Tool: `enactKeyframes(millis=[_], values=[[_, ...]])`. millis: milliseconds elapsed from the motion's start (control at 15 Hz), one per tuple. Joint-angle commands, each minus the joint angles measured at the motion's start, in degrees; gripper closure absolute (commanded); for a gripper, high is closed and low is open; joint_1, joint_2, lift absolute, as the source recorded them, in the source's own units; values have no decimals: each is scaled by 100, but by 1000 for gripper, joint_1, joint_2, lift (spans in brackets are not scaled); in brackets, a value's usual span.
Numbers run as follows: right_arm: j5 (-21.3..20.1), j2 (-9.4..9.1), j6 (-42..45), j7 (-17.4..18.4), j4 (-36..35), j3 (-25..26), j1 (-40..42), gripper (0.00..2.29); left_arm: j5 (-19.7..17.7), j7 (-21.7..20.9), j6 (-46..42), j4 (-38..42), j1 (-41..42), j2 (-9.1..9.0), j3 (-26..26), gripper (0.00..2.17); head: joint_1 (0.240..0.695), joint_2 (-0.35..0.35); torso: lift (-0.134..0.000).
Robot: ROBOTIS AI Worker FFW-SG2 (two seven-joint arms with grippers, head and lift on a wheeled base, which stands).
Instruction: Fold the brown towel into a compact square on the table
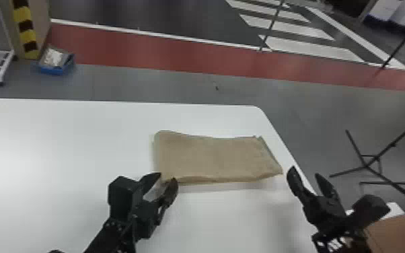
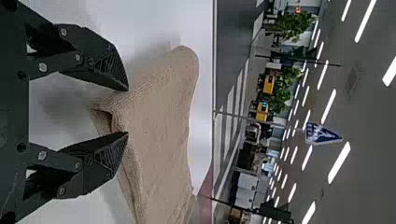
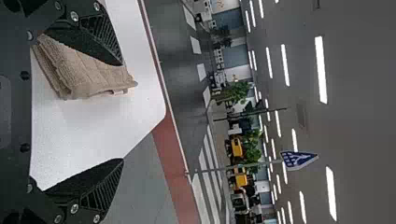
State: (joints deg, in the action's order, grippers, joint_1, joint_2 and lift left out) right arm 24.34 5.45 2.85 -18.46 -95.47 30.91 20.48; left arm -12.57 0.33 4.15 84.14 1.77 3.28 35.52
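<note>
1. The brown towel (image 1: 212, 158) lies as a folded rectangle on the white table (image 1: 60, 141).
2. My left gripper (image 1: 167, 177) gapes around its near-left corner, unclosed; a shallow pinch could separate layers.
3. My right gripper (image 1: 305, 171) is wide open, empty; one-sided lifting might skew the fold.

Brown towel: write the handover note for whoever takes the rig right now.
Left gripper: open at the towel's near left corner, not closed on it.
Right gripper: open, just off the towel's right end, holding nothing.
Towel: flat on the table, near its right edge.
Done: towel lies in layers, folded to an oblong, wider left to right than deep.
Left: it is not square yet; probably one more fold, left end over right, then straighten the edges.
</note>
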Motion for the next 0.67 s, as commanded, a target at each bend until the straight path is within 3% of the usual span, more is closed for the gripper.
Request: enactKeyframes(millis=[0, 133, 400, 600], values=[[54, 0, 0, -9, 19, 21, 0, 178, 0, 28, 21, 129, 69, 15, -46, 1355, 695, -350, -123], [54, 0, 0, 0, 11, 21, 0, 184, 9, 72, 197, 208, 113, 24, -72, 1541, 695, -350, -123], [45, 0, 0, 0, 19, -14, -44, 184, 9, 72, 373, 454, 228, 68, -239, 1541, 695, -350, -123], [18, 0, -18, 0, 19, -67, -115, 184, 18, 81, 373, 683, 395, 200, -494, 1541, 695, -350, -123]])
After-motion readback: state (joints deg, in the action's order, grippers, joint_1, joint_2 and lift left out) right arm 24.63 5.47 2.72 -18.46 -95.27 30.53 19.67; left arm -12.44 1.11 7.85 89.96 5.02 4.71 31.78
